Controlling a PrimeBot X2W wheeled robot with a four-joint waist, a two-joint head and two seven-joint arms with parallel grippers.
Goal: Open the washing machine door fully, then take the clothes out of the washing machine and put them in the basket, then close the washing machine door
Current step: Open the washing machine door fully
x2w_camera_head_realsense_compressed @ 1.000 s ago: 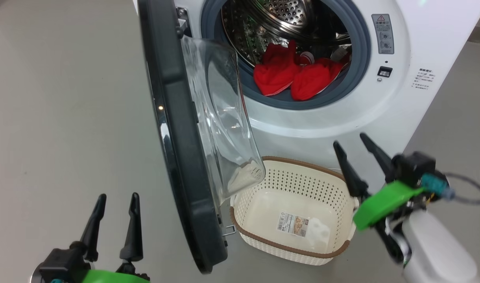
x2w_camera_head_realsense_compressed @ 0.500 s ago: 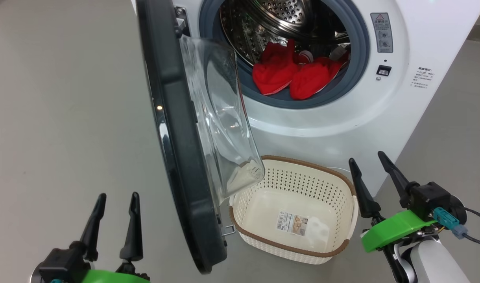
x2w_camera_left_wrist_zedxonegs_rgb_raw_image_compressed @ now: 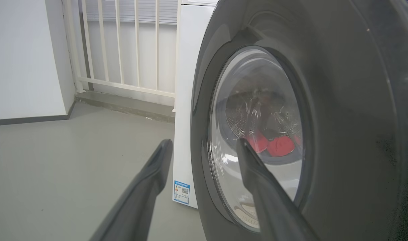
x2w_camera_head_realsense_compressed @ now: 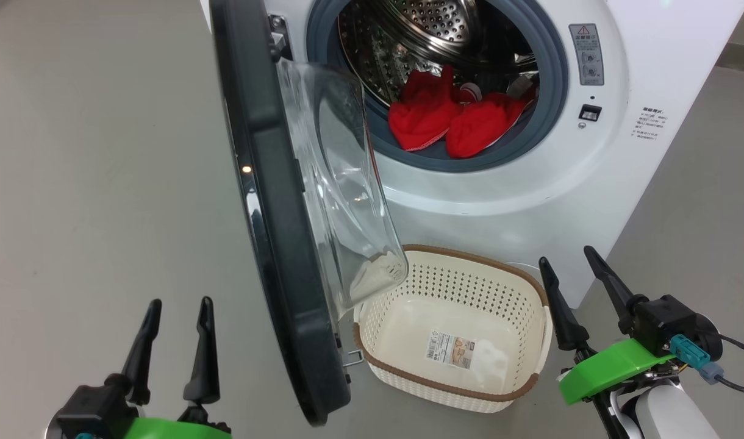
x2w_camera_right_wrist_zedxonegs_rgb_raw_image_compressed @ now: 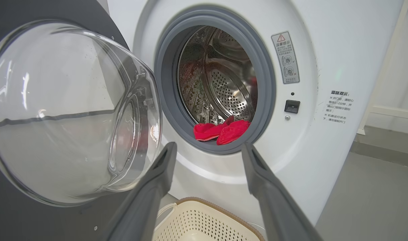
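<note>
Right, the first step looks done. The large round, black-rimmed washing machine door hangs swung out at nine o'clock of the opening. It is edge-on to the head camera and roughly square to the front of the big white boxy washing machine, with its bulging clear glass bowl facing the drum side. Whether the hinge gives any more, I cannot tell, but the mouth is wide and free.

And there is the prize: the bright red clothes, two soft bundles side by side. They lie at six o'clock of the opening, on the front lip of the perforated steel drum, touching the grey rubber ring. Nothing is out yet.

The small cream perforated basket with its brown woven-look rim sits on the grey floor at six o'clock below the opening, just beside the door's lower edge. It holds nothing but the barcode sticker on its base.

The left gripper hovers at seven o'clock of the head view, outside the door, long dark fingers apart and empty. The right gripper waits at four o'clock, just beside the basket's right end, fingers spread and empty too. In its own wrist view they point up towards the red bundles.

By my reckoning that is one step down, the unloading not yet begun, and the door closing last of all.
</note>
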